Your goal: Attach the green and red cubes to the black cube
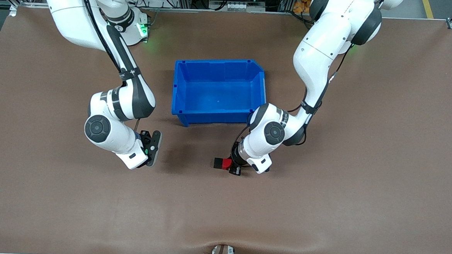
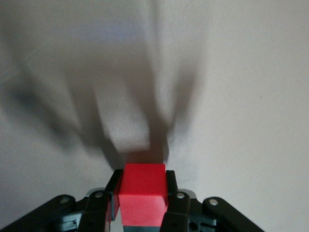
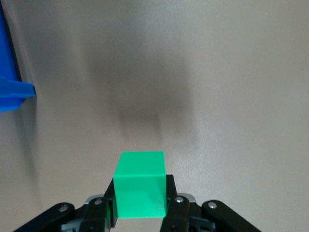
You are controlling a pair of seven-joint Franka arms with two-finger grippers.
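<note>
In the front view's lower centre, the left gripper (image 1: 234, 167) hangs over the brown table (image 1: 363, 169), just below the blue bin (image 1: 218, 91) in the frame; its fingers (image 2: 171, 193) are clamped on the red cube (image 1: 226, 164), which has the black cube (image 1: 218, 163) stuck to its face. At centre-left, the right gripper (image 1: 150, 148) is over the table, its fingers (image 3: 170, 198) shut on the green cube (image 3: 140, 183). That cube fills the lower middle of the right wrist view, with a corner of the bin at that view's left edge.
</note>
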